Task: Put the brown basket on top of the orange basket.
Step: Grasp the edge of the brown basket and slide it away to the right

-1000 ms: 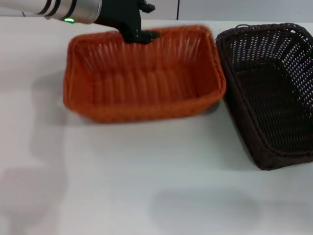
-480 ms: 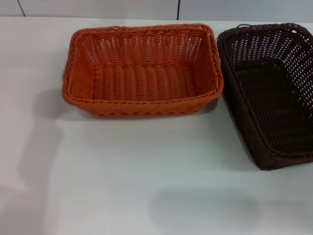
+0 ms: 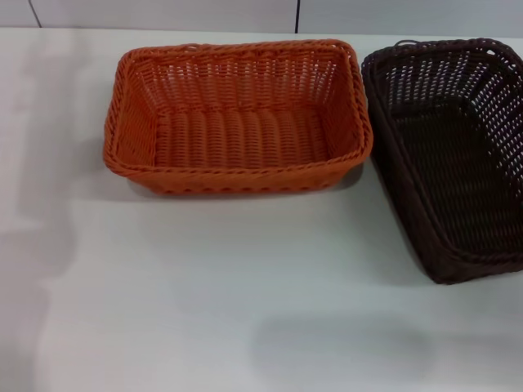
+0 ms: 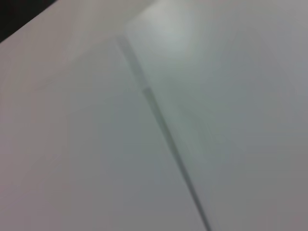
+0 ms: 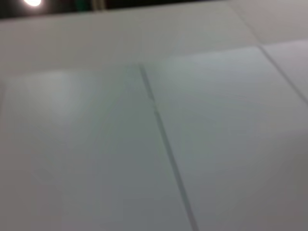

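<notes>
The orange basket [image 3: 237,118] stands upright and empty on the white table [image 3: 245,302], at the back centre-left in the head view. The brown basket [image 3: 453,155] stands upright and empty just to its right, almost touching it, and runs off the right edge of the head view. Neither gripper is in view. The two wrist views show only pale panelled surfaces with a dark seam, with no basket and no fingers.
A pale panelled wall [image 3: 163,12] with a dark vertical seam [image 3: 297,15] runs behind the table's far edge. Soft shadows lie on the table's left side.
The left arm, which was at the far rim of the orange basket, has left the head view. The orange basket has settled flat on the table. The brown basket has not moved.
</notes>
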`<action>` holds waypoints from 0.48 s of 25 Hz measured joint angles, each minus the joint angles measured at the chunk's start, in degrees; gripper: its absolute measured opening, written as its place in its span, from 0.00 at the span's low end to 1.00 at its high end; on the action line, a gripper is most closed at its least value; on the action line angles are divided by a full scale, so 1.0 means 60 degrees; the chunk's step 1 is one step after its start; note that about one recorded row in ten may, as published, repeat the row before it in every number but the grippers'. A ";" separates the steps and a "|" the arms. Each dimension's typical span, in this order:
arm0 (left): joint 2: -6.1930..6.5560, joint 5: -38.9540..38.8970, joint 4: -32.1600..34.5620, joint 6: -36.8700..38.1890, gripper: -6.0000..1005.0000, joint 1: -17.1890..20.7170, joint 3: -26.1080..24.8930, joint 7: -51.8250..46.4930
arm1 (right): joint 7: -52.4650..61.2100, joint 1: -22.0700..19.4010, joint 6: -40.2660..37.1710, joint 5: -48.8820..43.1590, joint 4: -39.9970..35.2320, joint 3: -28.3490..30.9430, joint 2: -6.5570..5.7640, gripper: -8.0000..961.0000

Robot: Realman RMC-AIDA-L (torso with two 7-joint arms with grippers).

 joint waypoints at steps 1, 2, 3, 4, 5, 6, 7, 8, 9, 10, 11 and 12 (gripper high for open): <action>0.0012 0.0634 -0.0587 0.0894 0.60 0.0679 -0.0195 -0.2774 | -0.0030 0.0000 -0.0259 -0.0266 -0.0002 0.0000 0.0002 0.85; 0.0038 0.0961 -0.1048 0.1352 0.60 0.1012 -0.0377 -0.4176 | -0.0061 -0.0001 -0.0509 -0.0525 -0.0020 0.0003 0.0003 0.85; 0.0038 0.0961 -0.1048 0.1352 0.60 0.1012 -0.0377 -0.4176 | -0.0085 0.0006 -0.0708 -0.0787 -0.0098 -0.0001 0.0003 0.85; 0.0052 0.1192 -0.1391 0.1672 0.60 0.1217 -0.0502 -0.5049 | -0.0095 0.0008 -0.0853 -0.1127 -0.0236 0.0006 -0.0012 0.85; 0.0067 0.1524 -0.2350 0.2394 0.60 0.1525 -0.0781 -0.6537 | -0.0095 0.0012 -0.0904 -0.1470 -0.0427 0.0021 -0.0031 0.85; 0.0056 0.1571 -0.2836 0.2646 0.60 0.1624 -0.0872 -0.6904 | -0.0096 0.0018 -0.0744 -0.1886 -0.0797 0.0050 -0.0077 0.85; 0.0034 0.1600 -0.3268 0.2843 0.60 0.1706 -0.0932 -0.7181 | -0.0101 0.0039 -0.0506 -0.2164 -0.1103 0.0072 -0.0119 0.85; 0.0034 0.1600 -0.3268 0.2843 0.60 0.1706 -0.0932 -0.7181 | -0.0133 0.0104 -0.0059 -0.2487 -0.1483 0.0099 -0.0186 0.85; 0.0034 0.1600 -0.3268 0.2843 0.60 0.1706 -0.0932 -0.7181 | -0.0268 0.0198 0.0577 -0.2778 -0.1903 0.0107 -0.0292 0.85; -0.0009 0.1590 -0.3978 0.3035 0.60 0.1799 -0.0971 -0.7147 | -0.0461 0.0293 0.1227 -0.3056 -0.2281 0.0111 -0.0385 0.85; -0.0020 0.1595 -0.4464 0.3064 0.60 0.1786 -0.0972 -0.7051 | -0.0820 0.0421 0.2230 -0.3384 -0.2784 0.0126 -0.0517 0.85; -0.0020 0.1602 -0.4712 0.3068 0.60 0.1758 -0.0986 -0.7005 | -0.1182 0.0509 0.3157 -0.3626 -0.3319 0.0172 -0.0627 0.85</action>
